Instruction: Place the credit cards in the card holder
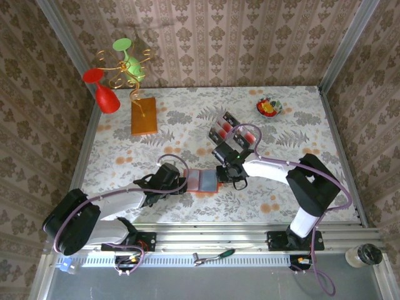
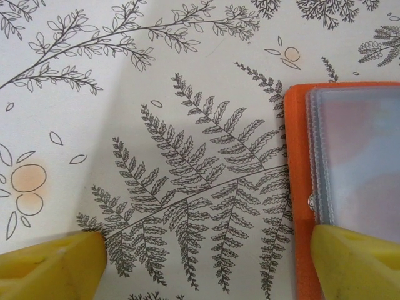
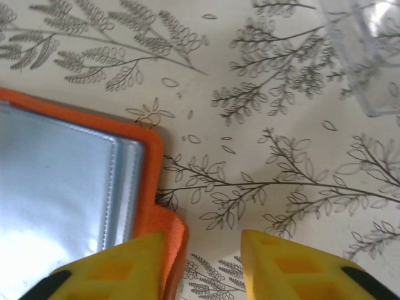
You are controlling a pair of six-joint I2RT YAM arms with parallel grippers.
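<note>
The card holder (image 1: 204,180) lies open on the patterned tablecloth, orange outside with grey-blue plastic sleeves inside. My left gripper (image 1: 184,184) is at its left edge and my right gripper (image 1: 226,176) at its right edge. In the left wrist view the left gripper (image 2: 206,265) stands wide open, one finger (image 2: 356,262) over the card holder's (image 2: 353,156) orange border. In the right wrist view the right gripper (image 3: 206,269) is open over bare cloth, one finger (image 3: 119,269) above the card holder's (image 3: 62,181) orange corner flap. The credit cards (image 1: 230,132), red and black, stand in a clear rack behind the right gripper.
An orange-brown block (image 1: 144,115) bearing gold wire stands at the back left, with a red glass (image 1: 106,95) and a green glass (image 1: 131,59) beside it. A small bowl (image 1: 269,107) of coloured bits sits back right. The clear rack's corner (image 3: 369,56) is close ahead of the right gripper.
</note>
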